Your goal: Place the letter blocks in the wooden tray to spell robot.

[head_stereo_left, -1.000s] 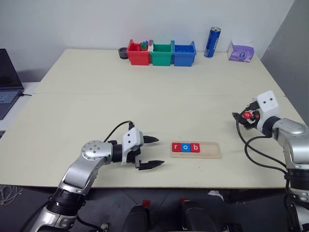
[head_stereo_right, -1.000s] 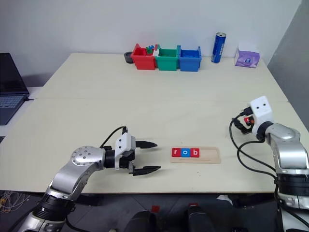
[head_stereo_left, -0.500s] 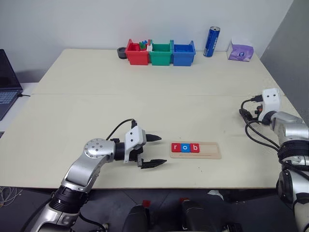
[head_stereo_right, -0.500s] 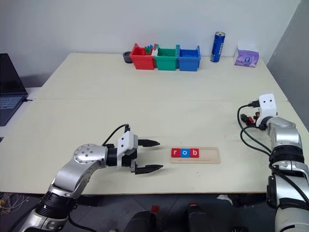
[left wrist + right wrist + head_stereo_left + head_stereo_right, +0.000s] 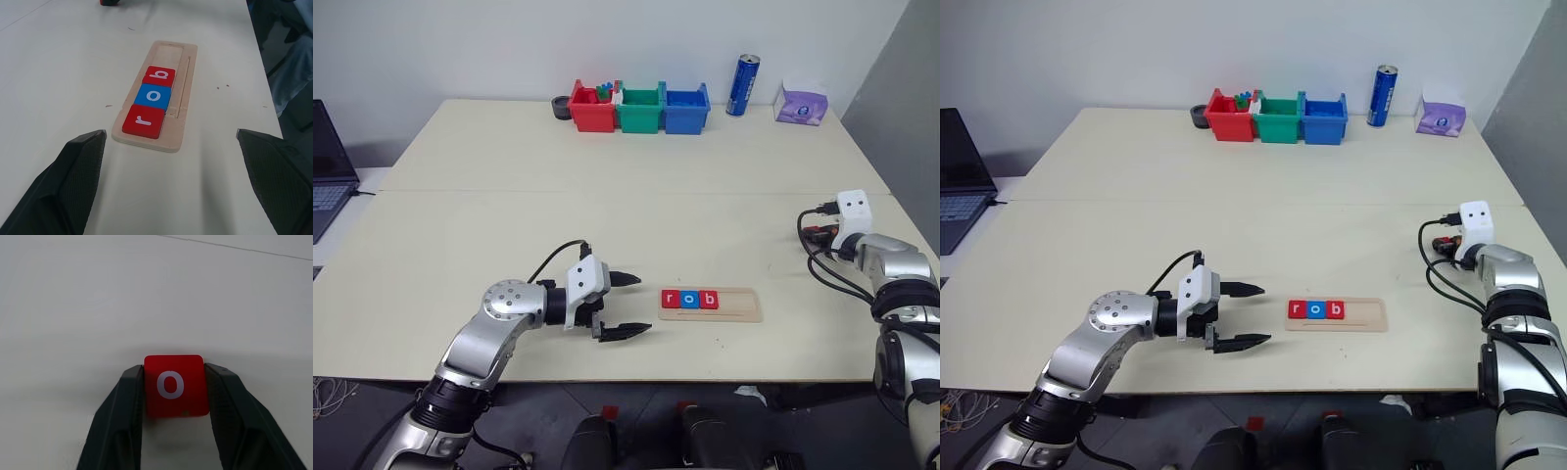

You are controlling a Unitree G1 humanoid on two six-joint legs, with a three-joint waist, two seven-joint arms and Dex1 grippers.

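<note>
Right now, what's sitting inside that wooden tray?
The tray holds three tiles in a row: red r, blue o, red b. The rest of its groove is bare wood. Nothing covers it.

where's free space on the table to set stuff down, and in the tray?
The wooden tray holds r, o, b at its left end; its right end is bare. Open tabletop lies between the tray and the bins, and between the tray and the right gripper, shut on the red o block. Tight between the open left gripper and the tray.
</note>
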